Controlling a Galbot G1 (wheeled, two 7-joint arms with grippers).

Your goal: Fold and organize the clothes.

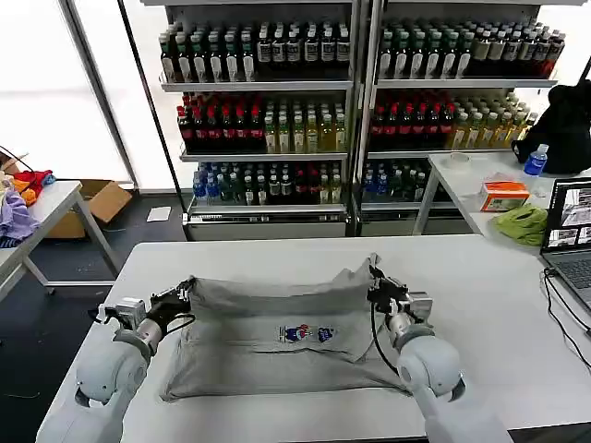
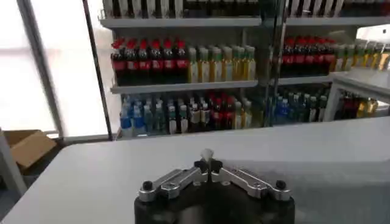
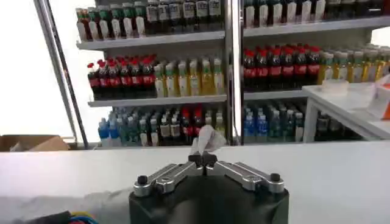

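Observation:
A light grey shirt with a small multicoloured chest print lies on the white table, its far edge lifted and stretched between both grippers. My left gripper is shut on the shirt's left corner; a small tuft of grey cloth pokes out between its fingertips in the left wrist view, where the gripper points toward the shelves. At the opposite corner my right gripper is shut on the cloth, with a fold of fabric standing above the closed gripper.
Shelves of bottles stand behind the table. A side table at the right holds an orange box, a lime-green cloth lump and a laptop. A heap of purple and orange fabric sits on a table at far left.

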